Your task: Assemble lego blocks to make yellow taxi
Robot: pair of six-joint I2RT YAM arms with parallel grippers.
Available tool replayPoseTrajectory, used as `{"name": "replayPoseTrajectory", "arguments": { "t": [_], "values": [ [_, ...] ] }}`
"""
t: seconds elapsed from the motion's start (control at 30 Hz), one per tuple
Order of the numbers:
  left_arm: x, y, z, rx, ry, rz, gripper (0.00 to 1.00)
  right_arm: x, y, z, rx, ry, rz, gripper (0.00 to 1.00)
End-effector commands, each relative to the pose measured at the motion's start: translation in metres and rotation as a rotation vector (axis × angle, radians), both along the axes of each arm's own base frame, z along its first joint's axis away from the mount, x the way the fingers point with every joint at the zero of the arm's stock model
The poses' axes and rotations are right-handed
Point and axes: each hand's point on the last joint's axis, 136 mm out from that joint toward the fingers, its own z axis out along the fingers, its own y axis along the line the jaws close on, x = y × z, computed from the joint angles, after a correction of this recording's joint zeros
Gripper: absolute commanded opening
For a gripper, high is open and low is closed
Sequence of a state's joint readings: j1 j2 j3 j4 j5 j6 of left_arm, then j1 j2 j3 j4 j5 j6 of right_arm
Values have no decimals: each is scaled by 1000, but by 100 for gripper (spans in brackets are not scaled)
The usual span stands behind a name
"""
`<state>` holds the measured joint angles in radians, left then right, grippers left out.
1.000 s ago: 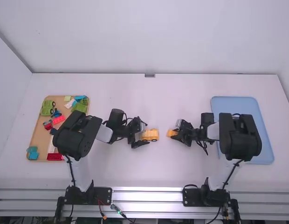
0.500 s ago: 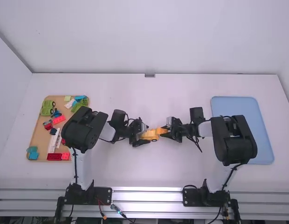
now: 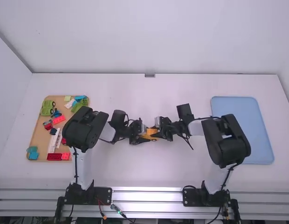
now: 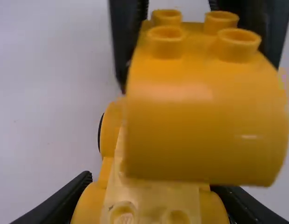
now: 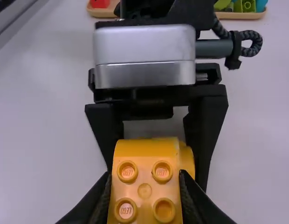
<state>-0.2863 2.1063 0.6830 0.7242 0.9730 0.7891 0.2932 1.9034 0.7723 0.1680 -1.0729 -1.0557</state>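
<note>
just left of the middle of the high view, the left gripper (image 3: pixel 142 136) is closed against the sides of the yellow car base (image 4: pixel 156 198). the right gripper (image 3: pixel 156 132) is pinched on the studded yellow block (image 5: pixel 145 190), held over the base; whether they touch, i cannot tell.

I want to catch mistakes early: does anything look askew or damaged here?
One thing: the yellow block in the right gripper looks off-line over the yellow base, which peeks out along one side. Possibly mid-placement; no damage stands out.
</note>
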Motion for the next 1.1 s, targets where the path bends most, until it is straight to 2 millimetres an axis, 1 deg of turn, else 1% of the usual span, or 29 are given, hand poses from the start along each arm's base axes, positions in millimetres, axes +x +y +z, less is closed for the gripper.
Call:
{"name": "replayPoseTrajectory", "arguments": {
  "t": [0.0,0.1,0.23,0.43,0.5,0.67,0.8,1.07],
  "values": [
    [-11,0,-10,9,13,-22,56,9,7,2,5,-3,0,12],
    [-11,1,-10,9,15,-16,54,17,7,-4,18,42,-20,10],
    [-10,1,-10,7,21,-12,54,14,6,-7,55,79,2,9],
    [-9,1,-10,9,18,-9,54,10,4,-10,45,86,13,9],
    [-9,1,-9,8,17,-10,54,10,3,-12,31,79,11,7],
    [-5,0,-8,7,28,-5,55,4,11,-16,10,74,31,5],
    [-3,-1,-8,10,47,-7,55,3,16,-27,-55,53,28,2],
    [-3,-1,-8,13,51,-9,53,-4,23,-38,-121,41,36,0]
  ]
}}
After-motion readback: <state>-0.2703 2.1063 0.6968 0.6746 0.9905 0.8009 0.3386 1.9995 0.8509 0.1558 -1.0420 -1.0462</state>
